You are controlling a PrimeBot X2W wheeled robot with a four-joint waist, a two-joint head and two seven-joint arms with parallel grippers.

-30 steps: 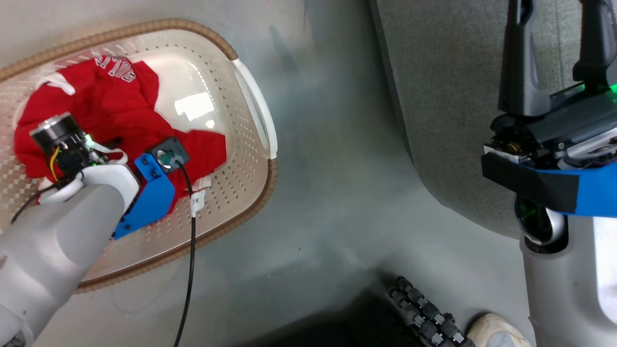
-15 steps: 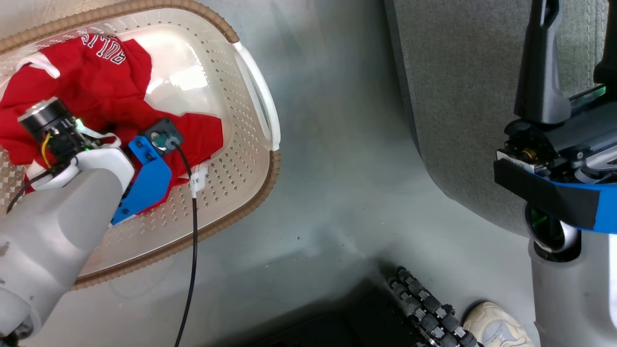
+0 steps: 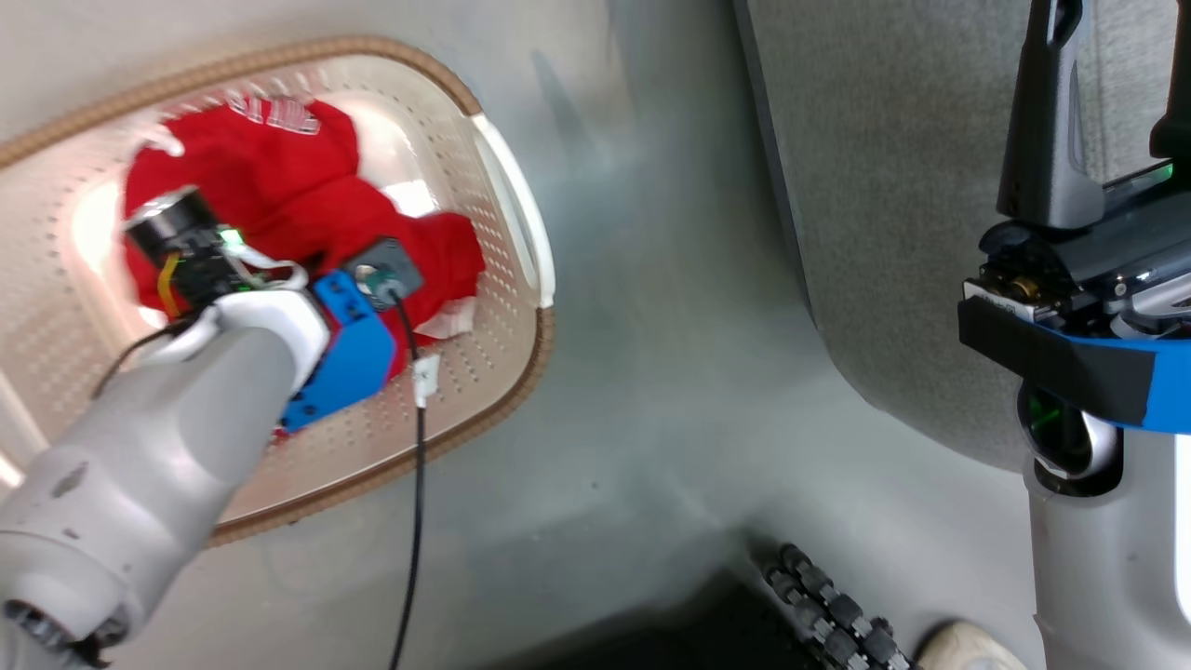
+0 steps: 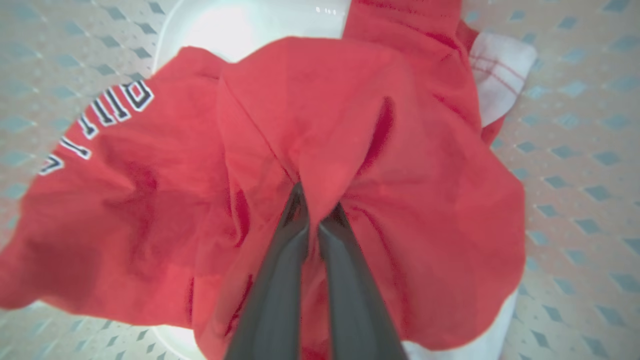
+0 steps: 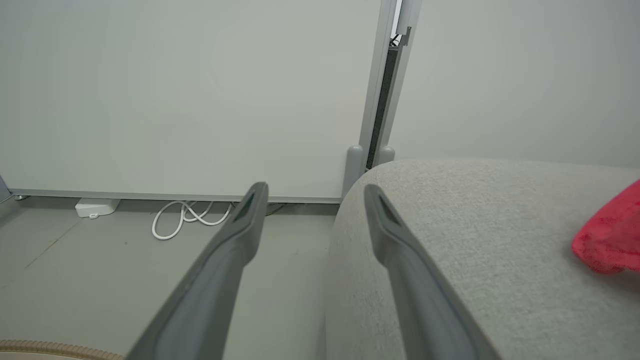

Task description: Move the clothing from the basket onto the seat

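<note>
My left gripper (image 4: 317,202) is pinched on a fold of the lettered red garment (image 3: 307,200), bunched inside the basket (image 3: 538,344) at my left; my right gripper (image 5: 312,192) hangs spread and empty beside the seat (image 5: 450,235); another red piece (image 5: 610,240) lies on it.

The clothing (image 4: 425,200) is soft matt cloth. The basket (image 3: 465,391) at 9 o'clock is glossy perforated plastic with a ribbed rim. The seat (image 3: 884,186) at 2 o'clock is a coarse weave, and the floor (image 3: 651,391) is smooth, kinda shiny.
</note>
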